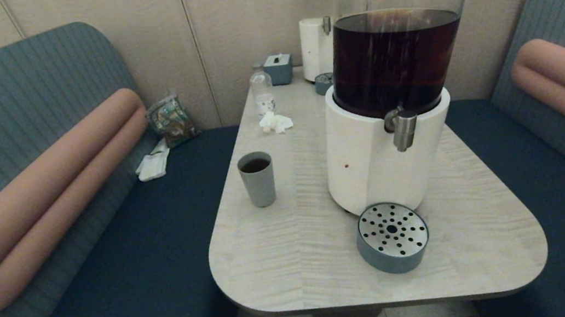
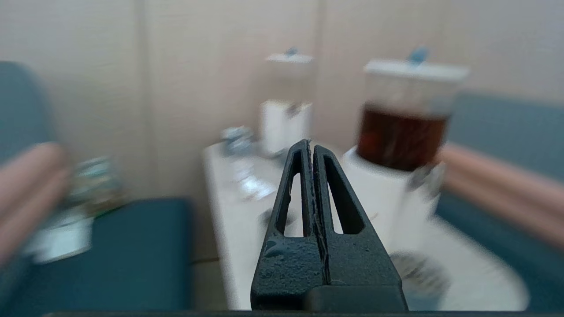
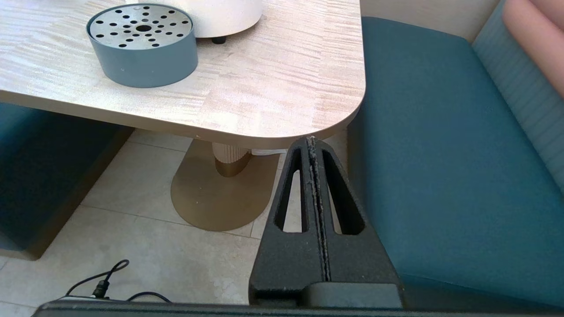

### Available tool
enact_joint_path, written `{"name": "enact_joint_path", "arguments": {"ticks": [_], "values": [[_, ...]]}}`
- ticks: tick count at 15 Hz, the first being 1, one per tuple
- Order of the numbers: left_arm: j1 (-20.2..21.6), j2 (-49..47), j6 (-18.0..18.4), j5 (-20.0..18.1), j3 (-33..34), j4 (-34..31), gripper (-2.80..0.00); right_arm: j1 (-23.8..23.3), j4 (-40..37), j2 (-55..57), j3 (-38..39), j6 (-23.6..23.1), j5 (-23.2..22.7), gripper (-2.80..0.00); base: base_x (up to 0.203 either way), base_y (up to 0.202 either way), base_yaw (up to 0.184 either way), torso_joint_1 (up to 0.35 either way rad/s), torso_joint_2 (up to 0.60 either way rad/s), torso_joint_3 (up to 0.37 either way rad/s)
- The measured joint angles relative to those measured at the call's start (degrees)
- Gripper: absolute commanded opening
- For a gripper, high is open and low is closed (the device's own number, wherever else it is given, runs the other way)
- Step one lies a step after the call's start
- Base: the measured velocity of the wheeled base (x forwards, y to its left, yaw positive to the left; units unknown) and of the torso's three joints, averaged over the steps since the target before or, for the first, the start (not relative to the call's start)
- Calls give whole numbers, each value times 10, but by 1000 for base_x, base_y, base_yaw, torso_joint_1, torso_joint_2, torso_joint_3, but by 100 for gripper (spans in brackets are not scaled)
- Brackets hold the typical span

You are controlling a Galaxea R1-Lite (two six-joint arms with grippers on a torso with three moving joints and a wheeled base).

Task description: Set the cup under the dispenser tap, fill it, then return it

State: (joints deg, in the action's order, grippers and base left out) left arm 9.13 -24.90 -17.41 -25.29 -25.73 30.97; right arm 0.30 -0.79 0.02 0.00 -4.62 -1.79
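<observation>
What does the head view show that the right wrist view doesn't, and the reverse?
Of the two, only the head view shows the cup, holding dark liquid and standing left of the big dispenser, well away from the dispenser tap, plus the dark-filled tank and the second dispenser behind it. Only the right wrist view shows the right claw, shut, below the table's edge, the table's foot and a cable on the floor. Both show the drip tray, nothing on it, and the table.
</observation>
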Motion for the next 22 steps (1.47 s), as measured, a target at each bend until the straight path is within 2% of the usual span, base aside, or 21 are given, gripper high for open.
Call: {"name": "enact_joint_path", "arguments": {"ticks": [2, 3, 5, 7, 9, 11, 12, 16, 21, 22], "values": [[-24, 48, 57, 34, 0, -77, -280, 0, 0, 0, 0, 0, 0, -280, 0, 0, 0, 0, 0, 0], [-31, 62, 85, 60, 4, -89, -280, 0, 0, 0, 0, 0, 0, -280, 0, 0, 0, 0, 0, 0], [-55, 81, 114, 86, 9, -83, -280, 0, 0, 0, 0, 0, 0, -280, 0, 0, 0, 0, 0, 0], [-89, 103, 145, 122, 18, -107, -280, 0, 0, 0, 0, 0, 0, -280, 0, 0, 0, 0, 0, 0], [-96, 147, 154, 129, 38, -153, -280, 0, 0, 0, 0, 0, 0, -280, 0, 0, 0, 0, 0, 0], [-96, 200, 167, 132, 67, -225, -280, 0, 0, 0, 0, 0, 0, -280, 0, 0, 0, 0, 0, 0], [-95, 217, 173, 142, 93, -237, -280, 0, 0, 0, 0, 0, 0, -280, 0, 0, 0, 0, 0, 0], [-94, 245, 205, 164, 227, -195, -280, 0, 0, 0, 0, 0, 0, -280, 0, 0, 0, 0, 0, 0], [-94, 249, 194, 230, 244, -339, -280, 0, 0, 0, 0, 0, 0, -280, 0, 0, 0, 0, 0, 0], [-94, 249, 190, 235, 242, -349, -280, 0, 0, 0, 0, 0, 0, -280, 0, 0, 0, 0, 0, 0]]}}
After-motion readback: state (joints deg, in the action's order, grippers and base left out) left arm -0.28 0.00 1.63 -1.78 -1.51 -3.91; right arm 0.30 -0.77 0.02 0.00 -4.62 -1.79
